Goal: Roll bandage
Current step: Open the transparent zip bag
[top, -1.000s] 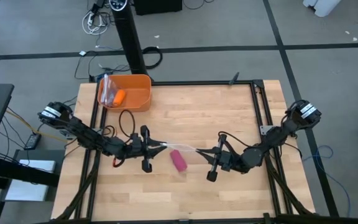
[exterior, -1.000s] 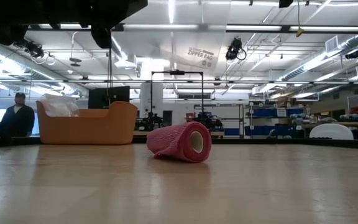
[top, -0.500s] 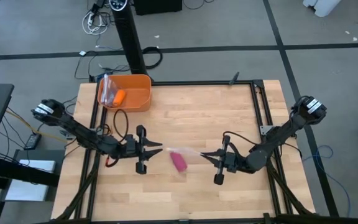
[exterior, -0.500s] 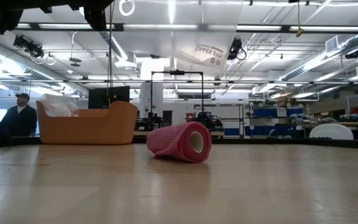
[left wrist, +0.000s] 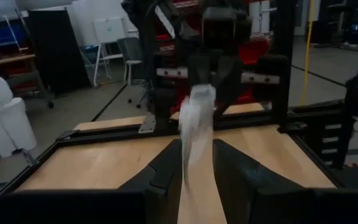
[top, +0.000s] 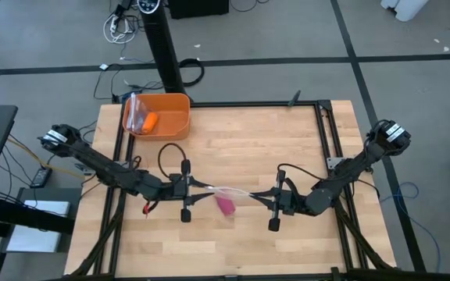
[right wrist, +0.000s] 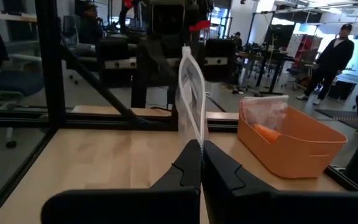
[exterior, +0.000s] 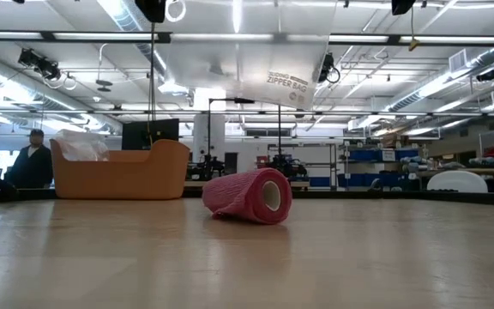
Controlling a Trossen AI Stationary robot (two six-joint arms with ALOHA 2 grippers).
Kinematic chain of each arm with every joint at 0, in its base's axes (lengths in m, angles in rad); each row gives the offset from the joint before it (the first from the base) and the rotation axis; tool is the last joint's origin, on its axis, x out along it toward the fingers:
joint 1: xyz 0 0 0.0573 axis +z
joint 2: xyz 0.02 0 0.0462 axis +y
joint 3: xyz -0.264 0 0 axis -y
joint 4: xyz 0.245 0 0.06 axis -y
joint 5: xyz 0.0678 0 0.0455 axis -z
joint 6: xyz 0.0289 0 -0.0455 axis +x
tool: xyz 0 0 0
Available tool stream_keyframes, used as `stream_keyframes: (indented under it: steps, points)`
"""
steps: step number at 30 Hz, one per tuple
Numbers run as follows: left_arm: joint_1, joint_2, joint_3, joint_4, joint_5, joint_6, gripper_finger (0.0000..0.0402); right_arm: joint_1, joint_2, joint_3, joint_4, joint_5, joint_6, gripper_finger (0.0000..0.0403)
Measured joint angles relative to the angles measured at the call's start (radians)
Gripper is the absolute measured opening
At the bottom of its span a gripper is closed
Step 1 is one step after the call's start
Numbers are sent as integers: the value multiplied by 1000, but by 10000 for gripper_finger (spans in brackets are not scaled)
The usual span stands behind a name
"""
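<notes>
Lighting was bright and even from ceiling strip lights [exterior: 230,36]; shadows were soft; left wrist view looked blurry.
</notes>
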Motion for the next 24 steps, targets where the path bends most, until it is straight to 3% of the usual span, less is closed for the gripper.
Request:
stream_keyframes:
  steps: [16, 24]
  points:
    - [-36, -72, 38, -197, -37, -5, 90, 0, 0, 0, -5, 0, -1, 0]
    - [-39, -72, 38, -208, -39, -3, 30, 1, 0, 0, -7, 0, -2, 0]
